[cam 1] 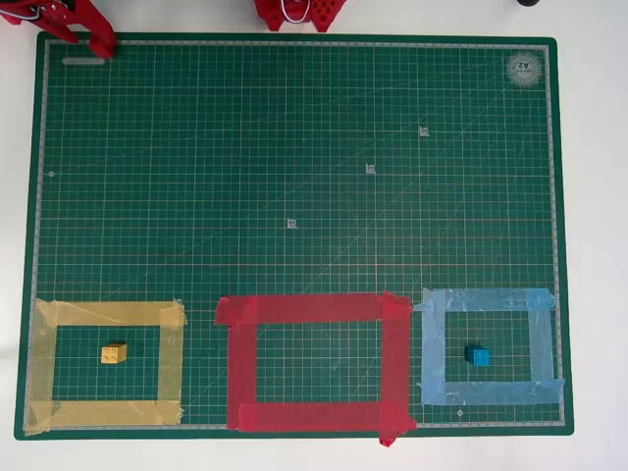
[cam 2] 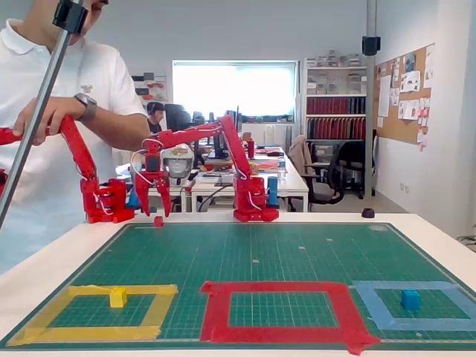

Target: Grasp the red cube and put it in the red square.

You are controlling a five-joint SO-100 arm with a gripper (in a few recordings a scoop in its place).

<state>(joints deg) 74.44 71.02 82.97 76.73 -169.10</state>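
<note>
In the fixed view the red cube [cam 2: 158, 221] lies on the green mat [cam 2: 297, 253] close to its far left corner. My red gripper [cam 2: 153, 210] hangs just above it, pointing down. It is open, and the cube sits below the gap between the fingers. From overhead the gripper [cam 1: 98, 41] shows at the mat's top left corner. The red square [cam 1: 314, 363] is a wide red tape frame at the middle of the near edge, with nothing inside; in the fixed view the red square [cam 2: 281, 309] lies in the foreground.
A yellow tape frame [cam 1: 103, 365] holds a yellow cube [cam 1: 114, 353]. A light blue tape frame [cam 1: 491, 345] holds a blue cube [cam 1: 478, 356]. My arm's base [cam 2: 255, 208] stands behind the mat's far edge. A person [cam 2: 67, 97] stands at the far left.
</note>
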